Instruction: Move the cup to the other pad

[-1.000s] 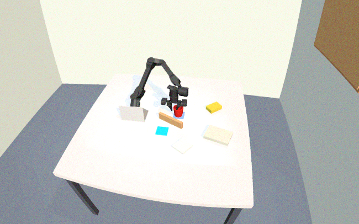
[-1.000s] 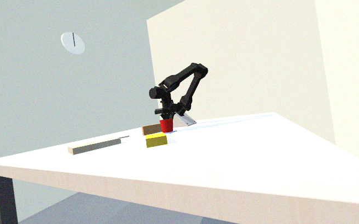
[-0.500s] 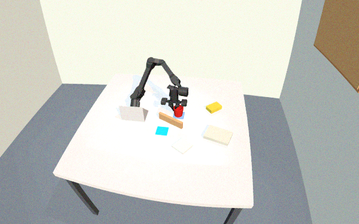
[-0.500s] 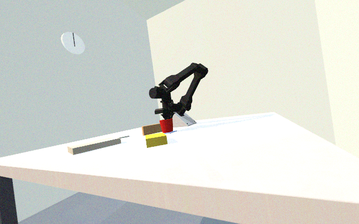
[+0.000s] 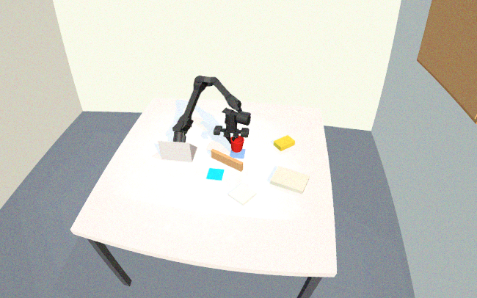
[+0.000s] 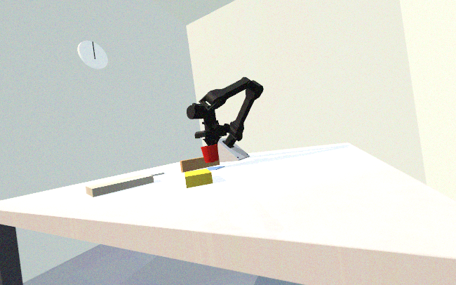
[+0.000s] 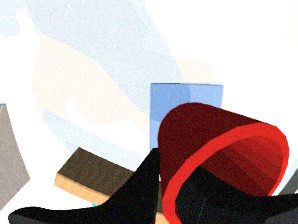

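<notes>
Cup [image 5: 236,144], red, pinched at its rim by the claw [image 5: 235,137]: in the wrist view one finger [image 7: 136,192] lies outside the wall and the other inside the mouth. Cup [image 7: 220,156] looks tilted in the wrist view; in the exterior view its base [image 6: 210,154] appears raised off the surface [image 6: 311,191], though contact cannot be fixed for certain. Marbles not discernible inside the cup from any view.

Directly beneath the cup: pale blue pad [image 5: 241,153], partly covered by it in the top view. Second pad, cyan [image 5: 215,174], lies nearer the camera in the top view, on the far side of the wooden block [image 5: 227,159], well apart from the cup.

The block lies just beside the cup, between the two pads.

Further out on the surface: yellow block [image 5: 284,142], cream slab [image 5: 289,179], white tile [image 5: 242,193], grey wedge [image 5: 177,150] at the arm's base.
</notes>
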`<state>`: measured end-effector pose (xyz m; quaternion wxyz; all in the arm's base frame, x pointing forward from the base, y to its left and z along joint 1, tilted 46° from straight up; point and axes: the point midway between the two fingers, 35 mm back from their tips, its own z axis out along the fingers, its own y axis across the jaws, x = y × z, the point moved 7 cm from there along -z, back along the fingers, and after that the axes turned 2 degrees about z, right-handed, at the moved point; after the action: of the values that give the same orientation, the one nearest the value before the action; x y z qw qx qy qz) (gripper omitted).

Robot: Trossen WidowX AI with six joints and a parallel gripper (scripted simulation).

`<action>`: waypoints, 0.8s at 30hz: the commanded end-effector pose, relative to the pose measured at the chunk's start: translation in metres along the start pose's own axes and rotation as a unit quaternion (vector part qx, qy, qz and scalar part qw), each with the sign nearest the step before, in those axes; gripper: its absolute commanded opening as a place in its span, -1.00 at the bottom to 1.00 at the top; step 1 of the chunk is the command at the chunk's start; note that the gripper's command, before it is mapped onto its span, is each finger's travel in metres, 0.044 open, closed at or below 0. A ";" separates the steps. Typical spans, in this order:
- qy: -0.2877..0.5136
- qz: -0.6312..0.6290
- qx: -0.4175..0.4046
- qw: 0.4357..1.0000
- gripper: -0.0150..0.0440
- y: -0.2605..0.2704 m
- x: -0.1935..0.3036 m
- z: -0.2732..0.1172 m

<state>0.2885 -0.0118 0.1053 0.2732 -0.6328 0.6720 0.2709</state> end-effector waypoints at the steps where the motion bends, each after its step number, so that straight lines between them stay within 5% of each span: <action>1: 0.002 -0.002 0.002 1.000 -0.49 -0.001 0.000 -0.015; 24: -0.002 0.001 0.001 1.000 -0.49 0.000 0.001 -0.045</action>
<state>0.2873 -0.0452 0.1367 0.2745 -0.6315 0.6724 0.2716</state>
